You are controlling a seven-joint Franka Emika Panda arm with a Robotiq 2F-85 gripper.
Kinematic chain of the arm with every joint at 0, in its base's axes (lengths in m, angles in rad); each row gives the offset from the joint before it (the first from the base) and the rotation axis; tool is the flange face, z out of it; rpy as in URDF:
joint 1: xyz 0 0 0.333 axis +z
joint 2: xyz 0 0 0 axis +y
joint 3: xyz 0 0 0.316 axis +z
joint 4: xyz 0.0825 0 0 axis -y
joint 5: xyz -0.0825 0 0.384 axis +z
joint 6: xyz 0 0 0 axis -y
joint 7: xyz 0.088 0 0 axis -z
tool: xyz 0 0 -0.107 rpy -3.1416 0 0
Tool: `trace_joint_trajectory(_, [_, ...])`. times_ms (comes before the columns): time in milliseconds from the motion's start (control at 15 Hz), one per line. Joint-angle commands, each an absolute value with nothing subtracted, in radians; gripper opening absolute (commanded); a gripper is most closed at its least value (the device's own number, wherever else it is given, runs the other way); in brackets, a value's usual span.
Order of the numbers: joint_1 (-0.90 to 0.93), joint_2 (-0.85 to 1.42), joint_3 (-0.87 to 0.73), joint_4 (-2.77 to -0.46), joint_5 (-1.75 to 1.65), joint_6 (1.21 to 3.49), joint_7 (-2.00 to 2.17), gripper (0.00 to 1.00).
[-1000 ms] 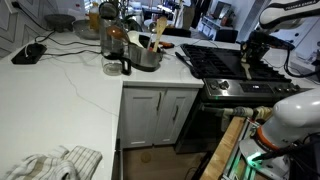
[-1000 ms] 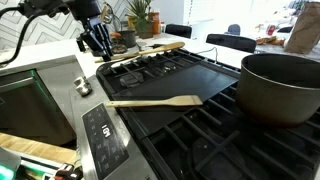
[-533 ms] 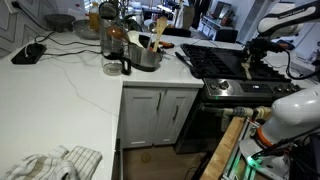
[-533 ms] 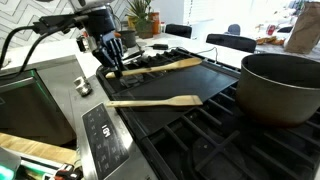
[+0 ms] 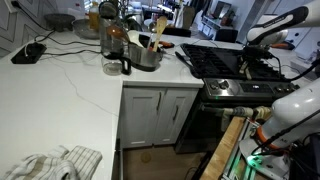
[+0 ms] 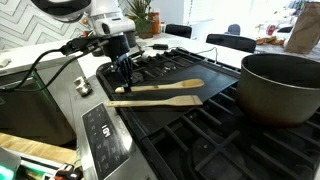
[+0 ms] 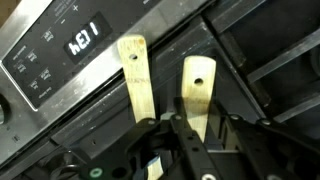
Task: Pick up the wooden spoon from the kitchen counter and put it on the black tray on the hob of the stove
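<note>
Shows gripper (image 6: 126, 80) clamped on spoon (image 6: 165, 87) handle, now lowered onto or just above tray (image 6: 215, 75), beside 2nd spoon (image 6: 155, 101); 0.5 s ago, higher over burners. Means transport approx. done; leaves release & retreat.

Only txt worth noting sits on the stove (image 6: 165, 62) ctrl panel (image 7: 40, 62), wrist view. Its lit display (image 7: 86, 37) has white segment chars, tilted w/ the frame; as seen they look like "h67 1", but that view may be flipped, so true reading can't be told. Left of the display and just below it, rows of small white button labels (image 7: 33, 72): too small and blurred to read. In an exterior view the same ctrl panel (image 6: 101, 128) shows faint white key marks, also unreadable. No brand, no. or sign legible anywhere else around the panel in both exterior views.
</note>
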State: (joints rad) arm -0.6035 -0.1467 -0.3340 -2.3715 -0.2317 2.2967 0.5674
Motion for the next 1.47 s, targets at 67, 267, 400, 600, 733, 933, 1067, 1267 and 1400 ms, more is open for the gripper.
trace_joint_trajectory(67, [-0.578,-0.057,-0.383,-2.318,-0.158,2.291,0.482,0.24])
trace_joint_trajectory(267, [-0.566,-0.049,-0.392,-2.3,-0.135,2.277,0.455,0.61])
trace_joint_trajectory(400, [-0.555,-0.066,-0.391,-2.292,-0.128,2.264,0.439,0.76])
trace_joint_trajectory(600, [-0.513,-0.136,-0.37,-2.292,-0.123,2.222,0.401,0.98])
trace_joint_trajectory(733, [-0.469,-0.194,-0.348,-2.298,-0.132,2.175,0.364,1.0])
trace_joint_trajectory(933, [-0.403,-0.291,-0.287,-2.319,-0.149,2.08,0.315,1.0])
trace_joint_trajectory(1067, [-0.361,-0.351,-0.241,-2.327,-0.145,1.999,0.285,1.0])
trace_joint_trajectory(1267, [-0.298,-0.43,-0.185,-2.347,-0.131,1.897,0.226,1.0])
trace_joint_trajectory(1400, [-0.256,-0.469,-0.163,-2.372,-0.114,1.869,0.169,1.0])
